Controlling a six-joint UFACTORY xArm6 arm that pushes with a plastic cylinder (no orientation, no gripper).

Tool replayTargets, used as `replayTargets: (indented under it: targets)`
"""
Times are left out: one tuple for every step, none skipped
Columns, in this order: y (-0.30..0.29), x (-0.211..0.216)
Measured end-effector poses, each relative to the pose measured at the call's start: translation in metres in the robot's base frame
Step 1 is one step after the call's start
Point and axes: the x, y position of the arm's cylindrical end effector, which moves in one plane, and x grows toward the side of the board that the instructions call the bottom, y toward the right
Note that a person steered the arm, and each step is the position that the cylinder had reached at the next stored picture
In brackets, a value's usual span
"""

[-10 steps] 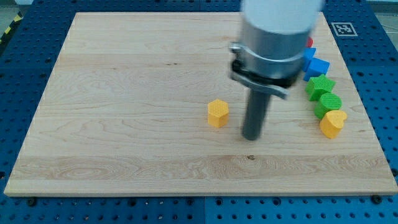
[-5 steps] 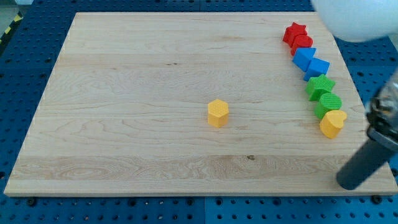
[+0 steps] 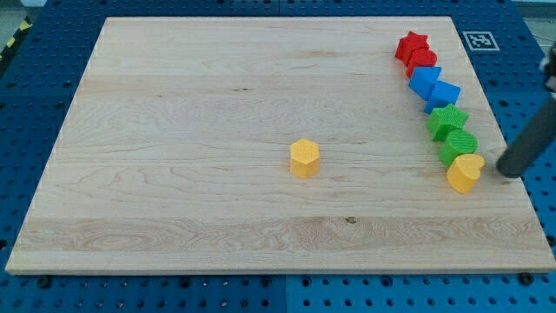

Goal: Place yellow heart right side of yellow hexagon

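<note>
The yellow hexagon (image 3: 305, 158) sits near the middle of the wooden board (image 3: 174, 130). The yellow heart (image 3: 465, 172) lies near the board's right edge, at the bottom end of a column of blocks. My tip (image 3: 507, 171) stands just to the right of the yellow heart, a small gap apart, near the board's right edge. The rod leans up towards the view's right edge.
Above the yellow heart runs a column of blocks: a green round block (image 3: 459, 145), a green star (image 3: 446, 120), a blue block (image 3: 444, 93), another blue block (image 3: 425, 79), a red block (image 3: 422, 60) and a red star (image 3: 411, 43).
My tip swept from just right of the yellow hexagon to the board's lower right corner, then moved up to beside the yellow heart. No block has moved.
</note>
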Motion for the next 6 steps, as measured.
replayTargets:
  targets:
    - [-0.033,0.0]
    - [-0.033,0.0]
    - [-0.033,0.0]
    - [-0.033,0.0]
    - [-0.033,0.009]
    - [-0.033,0.012]
